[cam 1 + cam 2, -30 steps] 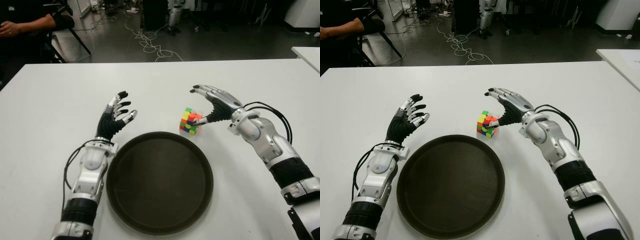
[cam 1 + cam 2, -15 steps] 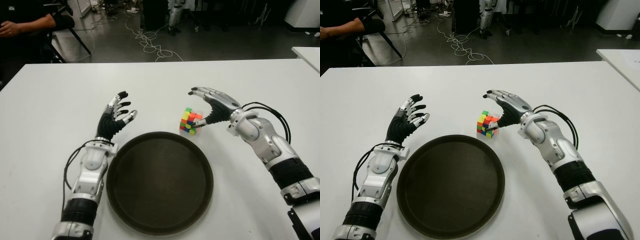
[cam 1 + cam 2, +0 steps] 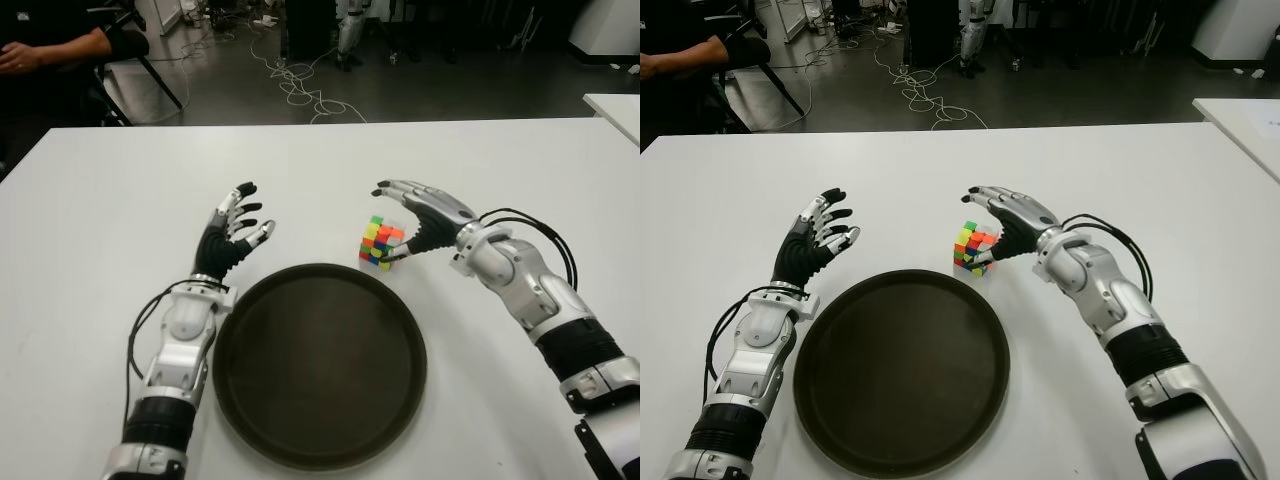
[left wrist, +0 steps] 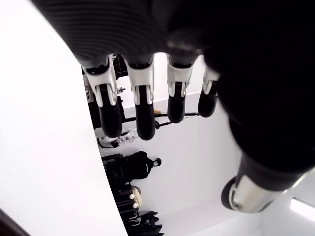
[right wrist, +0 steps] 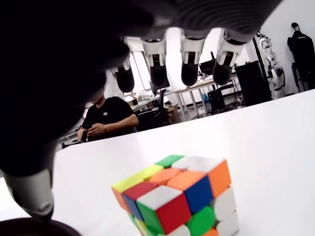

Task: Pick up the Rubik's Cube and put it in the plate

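The Rubik's Cube [image 3: 379, 243] stands on the white table [image 3: 100, 230], just beyond the far right rim of the dark round plate [image 3: 320, 370]. My right hand [image 3: 400, 217] arches over it from the right, open. Its fingers [image 5: 189, 69] spread above the cube [image 5: 177, 201], and the thumb [image 3: 400, 253] reaches to the cube's near right side. The hand has no closed grip on the cube. My left hand [image 3: 238, 218] is held up open to the left of the plate, its fingers [image 4: 142, 108] spread and holding nothing.
A person [image 3: 50, 45] sits beyond the table's far left corner. Cables [image 3: 300, 85] lie on the floor behind the table. A second white table [image 3: 615, 105] shows at the right edge. Nothing lies in the plate.
My right hand has shifted slightly left and lower over the cube, the thumb coming in at its near right side. The cube, the plate and my left hand have not moved.
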Motion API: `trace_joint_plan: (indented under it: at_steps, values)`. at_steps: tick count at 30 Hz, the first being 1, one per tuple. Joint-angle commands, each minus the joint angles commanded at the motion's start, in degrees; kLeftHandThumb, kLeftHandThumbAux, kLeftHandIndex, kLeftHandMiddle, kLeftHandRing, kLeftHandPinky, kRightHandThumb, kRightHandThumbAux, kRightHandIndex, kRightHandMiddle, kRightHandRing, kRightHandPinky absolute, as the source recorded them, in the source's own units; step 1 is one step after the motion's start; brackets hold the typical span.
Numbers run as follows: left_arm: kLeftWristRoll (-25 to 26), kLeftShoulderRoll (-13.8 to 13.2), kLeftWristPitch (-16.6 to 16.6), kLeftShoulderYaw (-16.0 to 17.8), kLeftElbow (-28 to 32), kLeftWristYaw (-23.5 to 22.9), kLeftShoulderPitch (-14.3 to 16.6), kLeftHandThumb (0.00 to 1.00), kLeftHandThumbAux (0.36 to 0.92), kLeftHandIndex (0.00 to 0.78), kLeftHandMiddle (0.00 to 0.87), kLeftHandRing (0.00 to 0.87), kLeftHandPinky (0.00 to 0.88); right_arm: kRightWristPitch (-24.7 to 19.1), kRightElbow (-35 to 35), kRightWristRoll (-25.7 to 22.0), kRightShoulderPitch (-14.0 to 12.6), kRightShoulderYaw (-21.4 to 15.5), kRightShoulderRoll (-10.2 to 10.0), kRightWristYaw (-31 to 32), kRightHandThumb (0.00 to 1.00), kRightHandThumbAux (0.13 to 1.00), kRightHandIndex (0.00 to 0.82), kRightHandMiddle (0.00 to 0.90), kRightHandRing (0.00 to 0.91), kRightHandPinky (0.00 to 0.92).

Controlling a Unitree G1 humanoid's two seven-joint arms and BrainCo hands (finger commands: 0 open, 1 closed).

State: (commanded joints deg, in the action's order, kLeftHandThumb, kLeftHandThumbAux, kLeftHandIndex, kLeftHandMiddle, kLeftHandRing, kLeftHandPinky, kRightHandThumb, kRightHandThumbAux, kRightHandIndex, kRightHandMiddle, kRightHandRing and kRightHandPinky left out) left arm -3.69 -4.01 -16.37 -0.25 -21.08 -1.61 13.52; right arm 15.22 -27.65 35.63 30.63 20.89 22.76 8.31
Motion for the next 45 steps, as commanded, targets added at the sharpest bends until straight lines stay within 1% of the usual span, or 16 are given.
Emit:
trace_joint_plan:
  at_steps: [9,11,13,20,31,38,45]
  values:
    - [-0.3,0.1,-0.3,0.0,-0.4,0.5,0.1,0.166,0.701,0.101,0.141,0.174,0.221,0.4,-3.2,0.6,0.3,1.0,-1.0,-2.5,0.0,0.661,0.011,0.027,0.041,0.061]
    - [-0.4,-0.1,-0.3,-0.1,-0.4,0.4,0.2,0.159,0.703,0.1,0.14,0.174,0.224,0.6,-6.4,1.3,1.2,1.8,-2.0,-4.0,0.0,0.662,0.018,0.031,0.043,0.064]
    - [-0.4,-0.1,-0.4,-0.1,-0.5,0.4,0.2,0.155,0.705,0.099,0.14,0.174,0.226,0.9,-8.0,1.5,1.7,2.3,-2.3,-4.9,0.0,0.663,0.022,0.034,0.045,0.066]
    - [-0.7,-0.3,-0.6,-0.2,-0.7,0.5,0.3,0.149,0.708,0.098,0.139,0.172,0.224,0.7,-10.0,2.0,2.3,3.0,-2.8,-5.6,0.0,0.655,0.027,0.033,0.051,0.072]
    - [-1.0,-0.5,-0.7,-0.4,-0.6,0.6,0.3,0.148,0.702,0.1,0.135,0.171,0.227,0.2,-11.1,2.3,2.7,3.7,-3.2,-6.0,0.0,0.65,0.033,0.039,0.065,0.088]
    - [-0.5,-0.4,-0.3,-0.3,-0.5,0.2,0.3,0.152,0.704,0.098,0.134,0.171,0.226,0.6,-13.2,2.4,3.1,4.0,-3.8,-7.4,0.0,0.638,0.038,0.049,0.075,0.097]
    - [-0.1,-0.3,-0.1,-0.2,-0.4,0.1,0.3,0.157,0.691,0.104,0.145,0.181,0.234,0.8,-14.0,2.4,3.4,4.3,-4.0,-8.0,0.0,0.651,0.046,0.052,0.084,0.115]
